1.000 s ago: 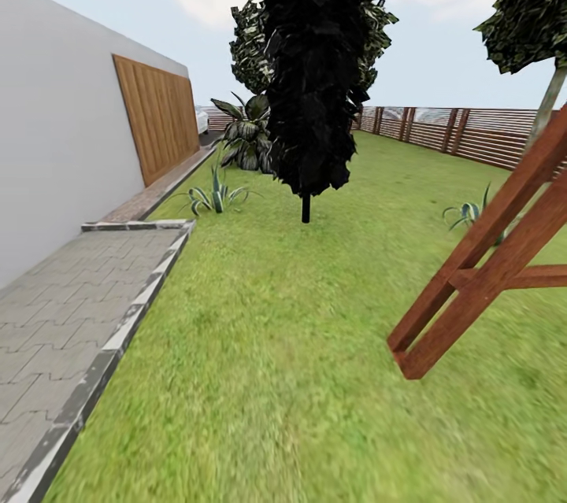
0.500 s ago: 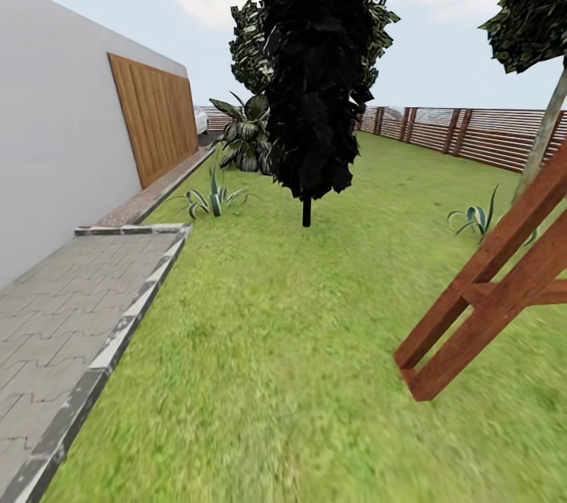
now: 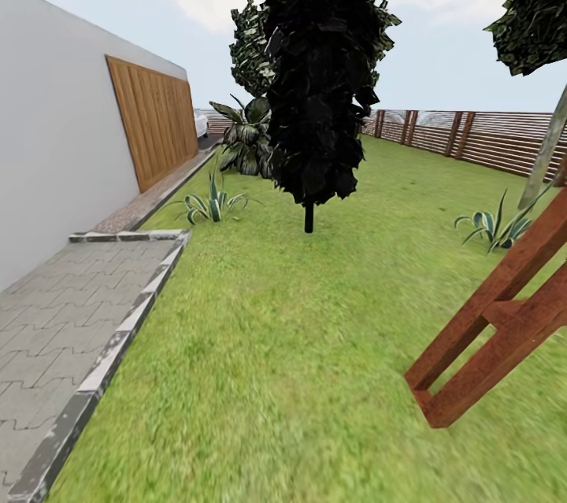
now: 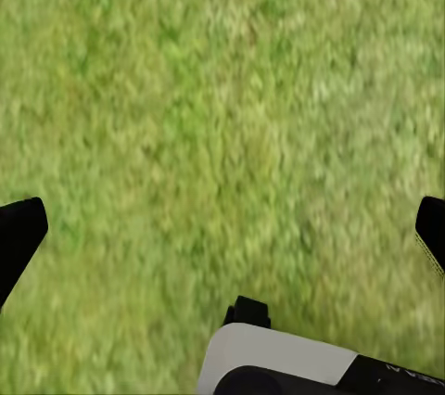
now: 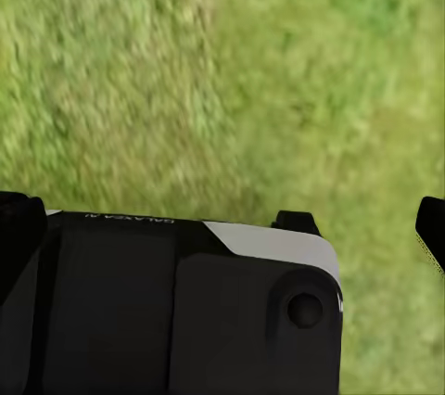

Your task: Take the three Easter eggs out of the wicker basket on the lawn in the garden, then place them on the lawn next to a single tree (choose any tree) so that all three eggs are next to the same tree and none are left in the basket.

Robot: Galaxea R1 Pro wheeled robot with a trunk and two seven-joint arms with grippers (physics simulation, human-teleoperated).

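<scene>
Zero progress to report on the egg moving, judging by these views: apparently on the way across the garden, with the search for the wicker basket and its three Easter eggs yet to finish. Cannot tell from here where either lies. All of it left, then: finding the basket, lifting out each egg, laying all three beside one trunk.

Underfoot and ahead, a broad stretch of bright green mottled lawn (image 3: 299, 345), flat and open, with plenty of room to drive. On the left, a tall white house wall (image 3: 55, 141) with a brown plank panel (image 3: 153, 121). Dead ahead, a near-black conical cypress (image 3: 319, 70), a tree that would do for the task. Beside the wall, a grey paved patio (image 3: 55, 330) with a stone kerb. Along the far side, a dark brown slatted fence (image 3: 488, 141). Close on the right, a slanted red-brown wooden frame (image 3: 504, 330), worth steering clear of. Behind it, a slim pale grey-beige tree trunk (image 3: 551, 141) under a dark green crown, a likely candidate. Small spiky green plants (image 3: 211, 204) near the kerb.

Over grass, left gripper (image 4: 222, 237) spread wide and holding nothing; right gripper (image 5: 222, 228) likewise.
</scene>
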